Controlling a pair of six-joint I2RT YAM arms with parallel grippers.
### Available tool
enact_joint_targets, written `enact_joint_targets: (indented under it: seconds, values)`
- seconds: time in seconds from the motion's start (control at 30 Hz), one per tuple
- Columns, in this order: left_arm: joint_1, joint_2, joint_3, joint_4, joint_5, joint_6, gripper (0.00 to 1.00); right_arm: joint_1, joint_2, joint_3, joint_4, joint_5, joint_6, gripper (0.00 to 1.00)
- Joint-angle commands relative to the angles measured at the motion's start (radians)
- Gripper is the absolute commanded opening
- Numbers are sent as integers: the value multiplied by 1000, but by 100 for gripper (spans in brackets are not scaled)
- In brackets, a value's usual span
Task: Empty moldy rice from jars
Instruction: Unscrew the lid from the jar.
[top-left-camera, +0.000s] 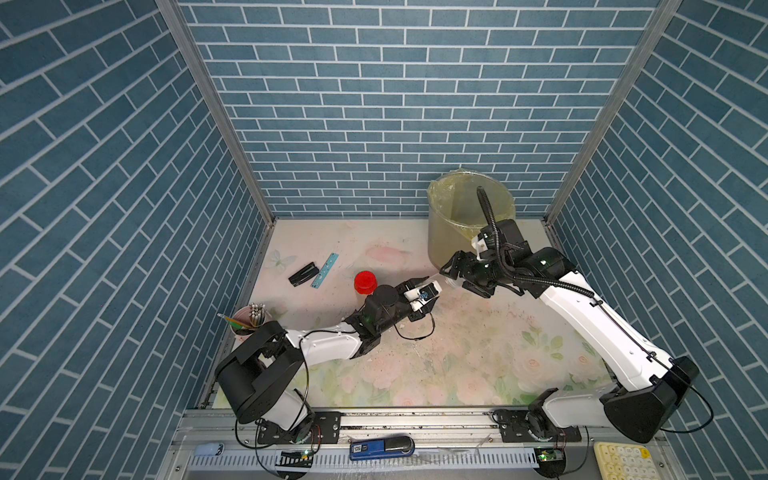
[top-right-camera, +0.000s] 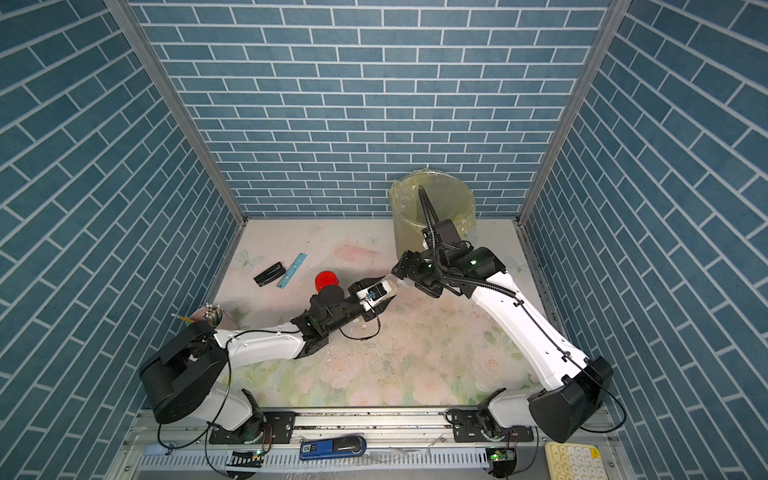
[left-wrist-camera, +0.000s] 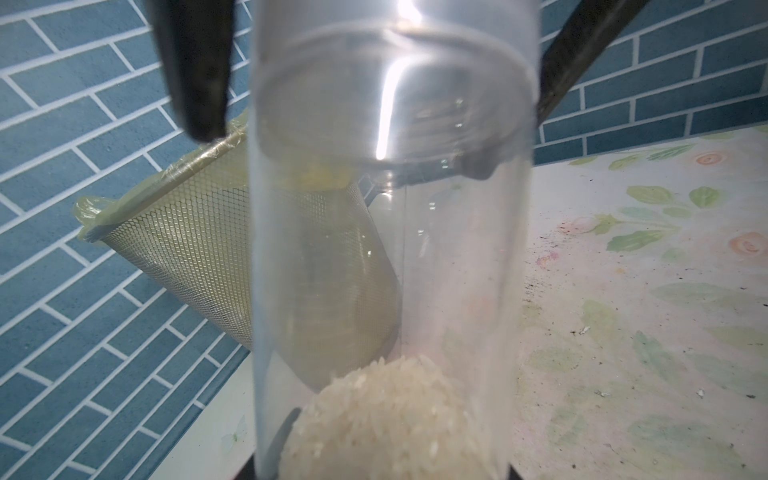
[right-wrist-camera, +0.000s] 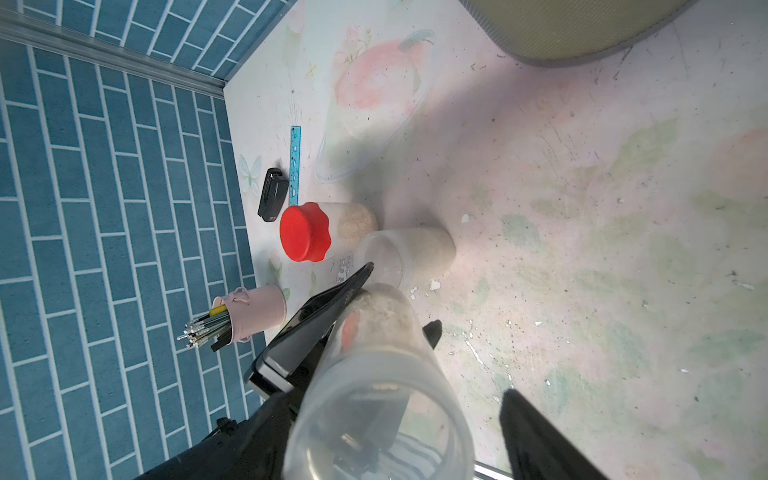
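- Worktop (top-left-camera: 457, 365): pale floral sheet, stained, speckled with dark grit.
- Mesh-sided bin (top-left-camera: 446, 241) lined with a yellow bag, upright at the back, nearer the right.
- Pink cup (right-wrist-camera: 262, 309) full of pencils, at the worktop's left edge.
- Blue ruler (top-left-camera: 324, 270) lying flat, with a black stapler-like object (top-left-camera: 303, 274) just beside it.
- White flakes (right-wrist-camera: 435, 285) scattered mid-worktop.
- Blue-brick walls (top-left-camera: 374, 104) on three sides.
- Blue-and-black device (top-left-camera: 380, 449) on the front rail; cream keypad (top-left-camera: 621, 461) at the front right corner.
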Motion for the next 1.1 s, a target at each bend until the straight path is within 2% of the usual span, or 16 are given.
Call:
enact_joint_targets:
  seconds: [0.0,0.2,0.37,0.57,1.07]
  values:
    - [-5,-29,8,25,-14,4,15,5,-18,-20,29,-17,23,78]
    - [-5,-26,4,27,-8,-3,15,5,-21,-23,19,-28,14,77]
    - [-5,-22,3,26,-2,-6,15,3,-30,13,-18,11,-16,81]
    - [-5,-19,-4,28,-2,-12,15,4,-18,49,-36,-4,-37,82]
    - [-5,-17,0,29,-1,-14,15,5,-16,38,-50,-17,-49,68]
